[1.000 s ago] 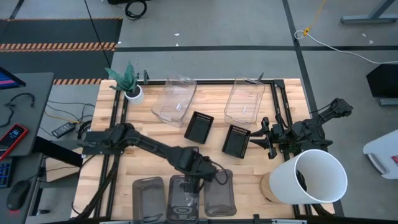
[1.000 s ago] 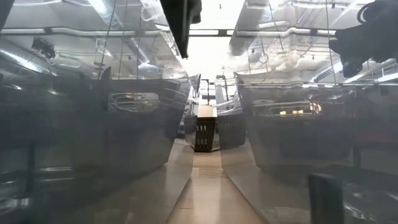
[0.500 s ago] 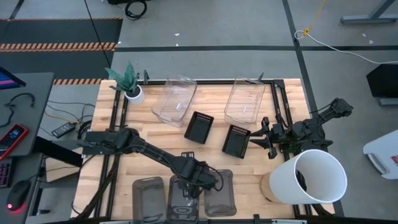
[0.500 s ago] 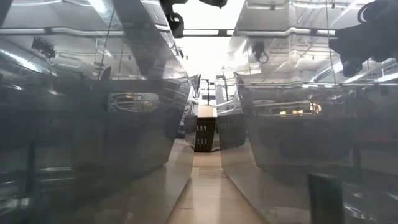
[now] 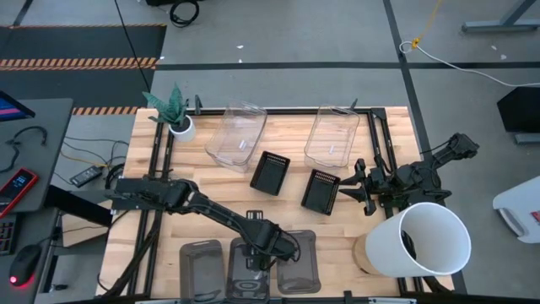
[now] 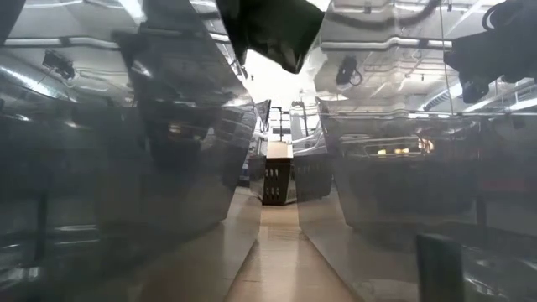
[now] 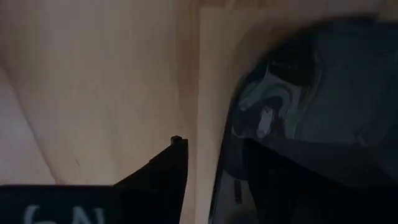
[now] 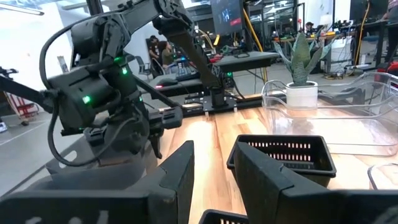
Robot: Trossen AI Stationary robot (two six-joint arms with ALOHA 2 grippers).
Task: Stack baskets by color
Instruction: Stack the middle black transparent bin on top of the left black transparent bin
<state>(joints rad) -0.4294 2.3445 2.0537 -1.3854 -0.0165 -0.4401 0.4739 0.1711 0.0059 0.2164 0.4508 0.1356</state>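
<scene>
Grey basket [image 5: 251, 268] under left fingers [image 5: 259, 253].

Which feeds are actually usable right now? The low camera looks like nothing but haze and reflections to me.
Low view: smoky grey baskets fill the lens, hazy with reflected ceiling lights; only a narrow middle gap reads. Left wrist view: too close, blurred, a dark basket rim over wood. High view: even light, sharp. Right wrist view: clear, black slotted basket crisp.

The left gripper [image 5: 257, 263] covers much of the middle smoky basket [image 5: 238, 279], so its fingers cannot be made out from above. All three smoky baskets lie near the high view's lower edge. The left wrist view is blurred, close-up dark plastic.
</scene>
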